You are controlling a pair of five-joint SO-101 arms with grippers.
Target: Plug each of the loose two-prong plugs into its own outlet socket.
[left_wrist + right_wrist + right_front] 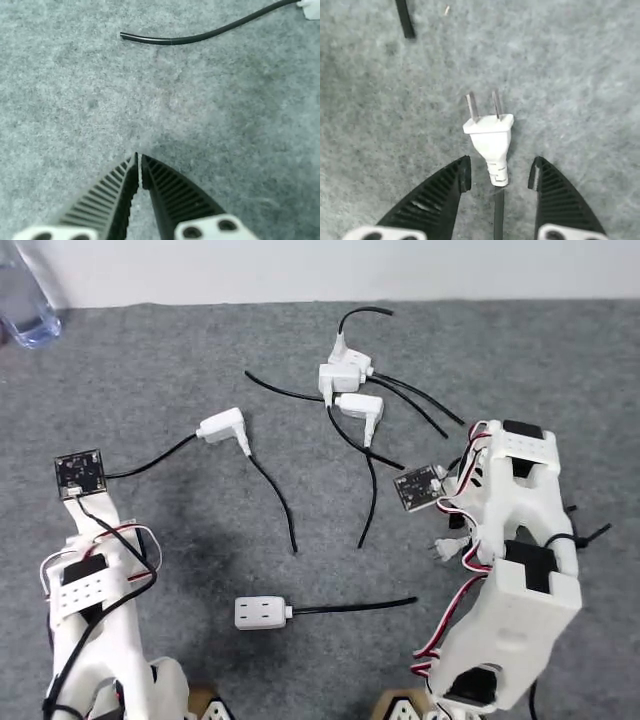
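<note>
The white outlet block on the grey carpet is being taken as the reference, with its black cord running off toward the right arm's side. The right gripper is being held partly open and low over the carpet, well to the right of the block and slightly farther from the arm bases. A loose two-prong plug is being straddled by it. The white plug body is lying flat between the two fingers with a gap on each side. Its prongs are pointing away from the gripper and its cord is running back under the wrist. Nothing is being gripped. The left gripper is being held closed to a thin slit and empty, well to the left of the block and beyond it. The free end of another black cord is lying on the carpet ahead of its tips. A white angled fitting is lying beyond the block, a little to its left; whether it is a plug or a socket cannot be told. A cluster of white socket blocks is lying farther beyond the block, to its right. A white plug is touching the side of the cluster nearest the block; whether it is seated cannot be told. A clear bottle is standing far beyond the block, at the far left edge.
</note>
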